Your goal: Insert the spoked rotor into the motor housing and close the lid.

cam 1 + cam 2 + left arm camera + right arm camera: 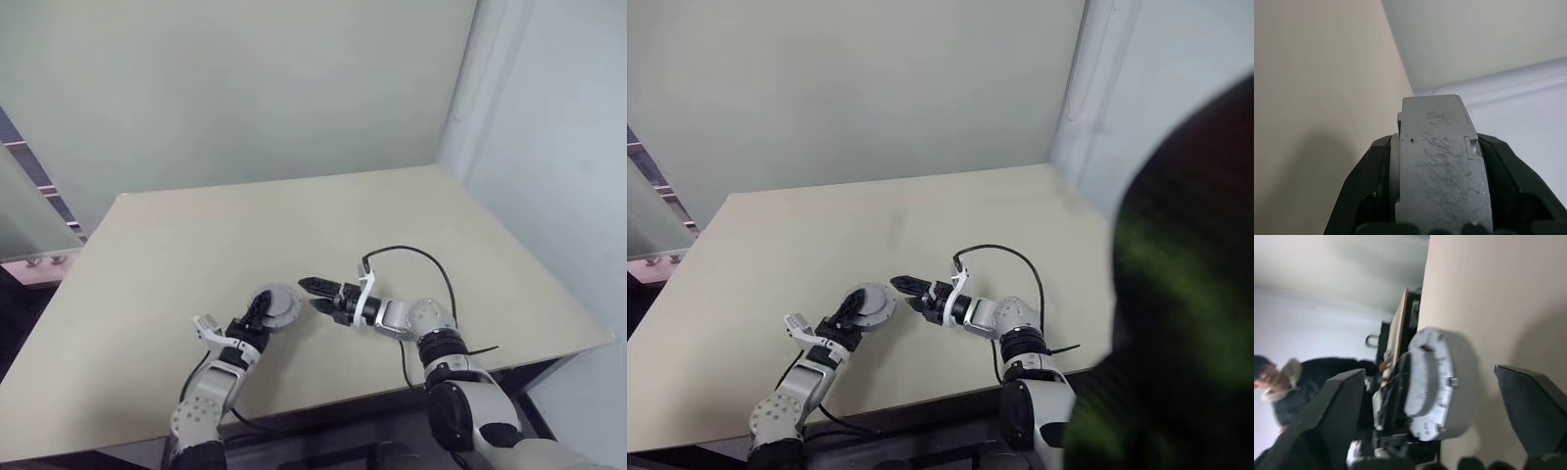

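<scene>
The motor housing (pixel 281 300) is a round grey puck held just above the beige table (pixel 176 255), near its front edge. My left gripper (pixel 262 306) is shut on it; in the left wrist view its scratched grey rim (pixel 1442 166) sits edge-on between the black fingers (pixel 1369 191). My right gripper (pixel 310 295) is open just right of the housing, pointing at it, with nothing between its fingers. The right wrist view shows the housing (pixel 1449 382) with a paler notched round face, perhaps the lid, ahead of those spread fingers (pixel 1528 406). The spoked rotor is hidden.
A black cable (pixel 423 257) loops over the table behind my right wrist. The table's right edge (pixel 549 284) runs near a white wall. A person (pixel 1283 382) sits beyond the table in the right wrist view. A dark blurred shape (pixel 1185 294) covers the right side of the right eye view.
</scene>
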Tool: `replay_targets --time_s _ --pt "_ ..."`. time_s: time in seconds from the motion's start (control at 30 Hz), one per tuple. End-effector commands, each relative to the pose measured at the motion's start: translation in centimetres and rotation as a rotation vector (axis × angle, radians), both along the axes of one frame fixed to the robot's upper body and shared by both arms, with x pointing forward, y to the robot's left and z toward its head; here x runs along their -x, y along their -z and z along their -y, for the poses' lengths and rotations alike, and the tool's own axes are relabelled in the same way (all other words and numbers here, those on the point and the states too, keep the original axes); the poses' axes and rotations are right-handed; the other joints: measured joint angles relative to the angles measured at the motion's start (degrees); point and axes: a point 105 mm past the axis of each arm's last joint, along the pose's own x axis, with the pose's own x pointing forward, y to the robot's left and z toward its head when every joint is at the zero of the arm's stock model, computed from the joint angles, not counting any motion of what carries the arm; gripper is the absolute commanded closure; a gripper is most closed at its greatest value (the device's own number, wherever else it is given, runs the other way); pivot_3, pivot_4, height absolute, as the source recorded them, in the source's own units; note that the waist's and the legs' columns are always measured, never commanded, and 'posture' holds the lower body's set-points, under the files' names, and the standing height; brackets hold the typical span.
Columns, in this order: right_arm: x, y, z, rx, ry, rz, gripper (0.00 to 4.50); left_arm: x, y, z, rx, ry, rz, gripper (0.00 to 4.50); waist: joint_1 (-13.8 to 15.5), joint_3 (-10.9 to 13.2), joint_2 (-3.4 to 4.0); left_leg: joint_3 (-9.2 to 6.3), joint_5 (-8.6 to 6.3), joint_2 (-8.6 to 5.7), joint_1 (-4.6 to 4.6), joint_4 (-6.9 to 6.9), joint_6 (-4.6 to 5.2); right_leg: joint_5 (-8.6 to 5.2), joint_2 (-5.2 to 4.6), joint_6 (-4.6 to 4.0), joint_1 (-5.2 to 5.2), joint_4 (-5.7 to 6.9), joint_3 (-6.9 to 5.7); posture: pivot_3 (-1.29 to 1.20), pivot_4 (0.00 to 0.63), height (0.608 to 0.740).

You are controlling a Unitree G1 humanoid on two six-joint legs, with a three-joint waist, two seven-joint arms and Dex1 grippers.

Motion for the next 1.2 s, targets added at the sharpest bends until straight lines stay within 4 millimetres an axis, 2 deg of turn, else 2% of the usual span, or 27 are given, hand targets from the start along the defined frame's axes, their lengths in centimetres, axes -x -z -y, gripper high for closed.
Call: replay_targets --time_s 0.03,0.13,0.2,0.27,0.5,0.8,1.2 --pt "-0.4 -1.6 -0.2 0.057 0.015 0.206 0.00 -1.0 -3.0 -1.7 -0.061 -0.073 0.117 2.45 0.0 0.0 0.00 0.00 0.00 0.01 0.00 0.01 0.00 0.00 0.03 -0.01 0.00 0.00 0.02 0.00 0.000 0.740" --pt "0.2 -1.9 -0.4 0.179 -0.026 0.434 0.00 -1.3 -3.7 -3.2 -0.199 -0.119 0.127 2.45 0.0 0.0 0.00 0.00 0.00 0.07 0.00 0.00 0.00 0.01 0.14 0.00 0.00 0.00 0.09 0.00 0.000 0.740" --pt "1.3 -1.9 -0.8 0.273 -0.087 0.625 0.00 -1.7 -3.5 -4.5 -0.406 -0.156 0.095 2.45 0.0 0.0 0.00 0.00 0.00 0.09 0.01 0.01 -0.01 0.01 0.18 0.00 -0.02 0.02 0.12 0.00 0.000 0.740" --pt "2.3 -1.8 -1.2 0.335 -0.139 0.767 0.00 -1.9 -3.6 -5.5 -0.540 -0.179 0.094 2.45 0.0 0.0 0.00 0.00 0.00 0.10 0.02 0.00 -0.03 0.01 0.21 0.00 -0.02 0.01 0.13 0.00 0.000 0.740" --pt "4.3 -0.4 -1.6 0.490 -0.283 1.099 0.00 -2.8 -4.6 -7.9 -0.769 -0.220 0.095 2.46 0.3 0.0 -0.04 0.03 0.01 0.08 0.02 0.11 -0.06 0.03 0.19 0.01 0.03 0.00 0.20 0.00 0.000 0.740" --pt "4.4 -0.1 -1.4 0.544 -0.284 1.202 0.00 -3.1 -3.2 -10.0 -0.924 -0.291 -0.006 2.46 0.4 -0.1 -0.13 0.01 0.01 0.09 0.05 0.15 -0.06 0.15 0.19 -0.08 0.03 0.03 0.19 0.00 0.000 0.740" --pt "4.4 0.3 -1.1 0.567 -0.285 1.199 0.00 -2.5 -1.5 -11.3 -0.962 -0.351 -0.100 2.46 1.4 -0.1 -0.23 0.03 0.01 0.10 0.08 0.16 -0.06 0.27 0.19 -0.14 0.04 0.03 0.19 0.00 0.000 0.740"
